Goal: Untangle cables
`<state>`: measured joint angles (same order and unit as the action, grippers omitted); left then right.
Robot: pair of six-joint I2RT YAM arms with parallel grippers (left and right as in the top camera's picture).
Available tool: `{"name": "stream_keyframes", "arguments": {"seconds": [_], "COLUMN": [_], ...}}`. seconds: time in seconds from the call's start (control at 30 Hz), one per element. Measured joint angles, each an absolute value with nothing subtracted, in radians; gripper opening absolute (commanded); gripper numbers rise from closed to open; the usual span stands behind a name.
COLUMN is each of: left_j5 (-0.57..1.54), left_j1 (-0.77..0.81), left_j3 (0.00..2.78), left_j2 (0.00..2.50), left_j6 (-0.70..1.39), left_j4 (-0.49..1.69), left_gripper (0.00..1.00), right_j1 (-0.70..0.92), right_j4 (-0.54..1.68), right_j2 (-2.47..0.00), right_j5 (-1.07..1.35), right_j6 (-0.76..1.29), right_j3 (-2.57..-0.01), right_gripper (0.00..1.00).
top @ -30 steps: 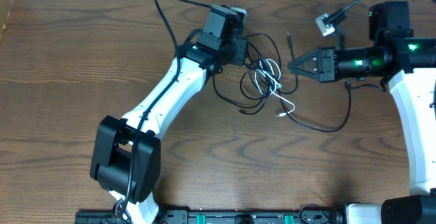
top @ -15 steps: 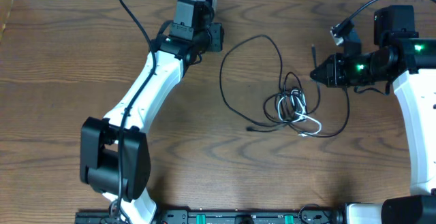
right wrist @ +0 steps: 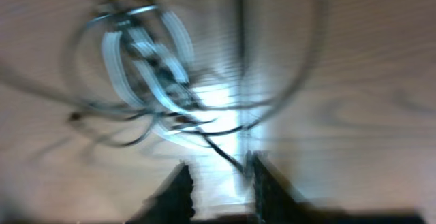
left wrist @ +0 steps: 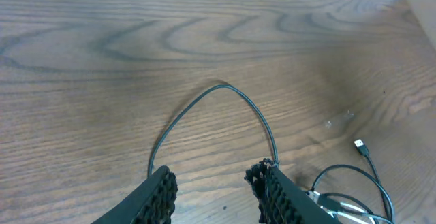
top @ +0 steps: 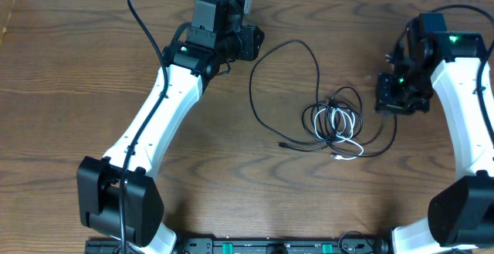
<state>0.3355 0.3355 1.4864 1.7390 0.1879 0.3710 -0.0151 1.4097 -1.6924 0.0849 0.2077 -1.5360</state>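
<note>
Since half a second ago the right arm has turned its wrist down, so the right fingers [top: 390, 93] now point at the desk [top: 77, 76] instead of toward 9 o'clock. The cables [top: 336, 123] have slid slightly toward 3 o'clock; a second ago they lay bunched beside the left fingers [top: 252, 42]. They sit right of the desk's centre as a small knot of tight coils, thin black cord wound round a glossy white cable [top: 340, 121]. One wide black loop [left wrist: 222, 86] sweeps out to 10 o'clock as far as the left fingers.

From the left wrist, the ridged black fingers are apart with bare wood grain between them. The loop arches smoothly ahead, its sides passing close by each tip, and a small flat plug [left wrist: 361, 144] lies at 4 o'clock.

The right wrist view is motion-blurred. Its fingers stand apart and a thin black strand runs into the gap unclamped, with white coils at 11 o'clock.
</note>
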Motion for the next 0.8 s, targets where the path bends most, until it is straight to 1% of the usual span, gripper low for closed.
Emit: {"name": "stream_keyframes", "arguments": {"seconds": [0.03,0.13,0.23,0.37,0.53,0.63,0.8], "left_j5": [0.336,0.336,0.336,0.336,0.336,0.336,0.339], "left_j1": [0.336,0.336,0.336,0.336,0.336,0.336,0.336], "left_j3": [1.486,1.486,1.486,1.486,1.486,1.486,1.486], "left_j2": [1.739,1.739,1.739,1.739,1.739,1.739,1.739], "left_j6": [0.188,0.188,0.187,0.187,0.187,0.188,0.221], "left_j4": [0.373,0.378,0.379,0.382,0.385,0.4,0.492], "left_gripper": [0.42,0.42,0.42,0.42,0.42,0.42,0.42], "right_j1": [-0.017,-0.017,-0.017,-0.015,0.007,0.044,0.091], "right_j4": [1.418,1.424,1.423,1.392,1.316,1.275,1.229], "right_j2": [-1.694,-1.693,-1.693,-1.693,-1.694,-1.697,-1.743], "right_j5": [0.052,-0.007,-0.014,0.083,0.163,0.192,0.219], "right_j6": [0.218,0.246,0.244,0.16,0.1,0.102,0.166], "right_j3": [-1.536,-1.536,-1.536,-1.536,-1.536,-1.536,-1.538], "right_gripper": [0.58,0.74,0.74,0.74,0.71,0.71,0.72]}}
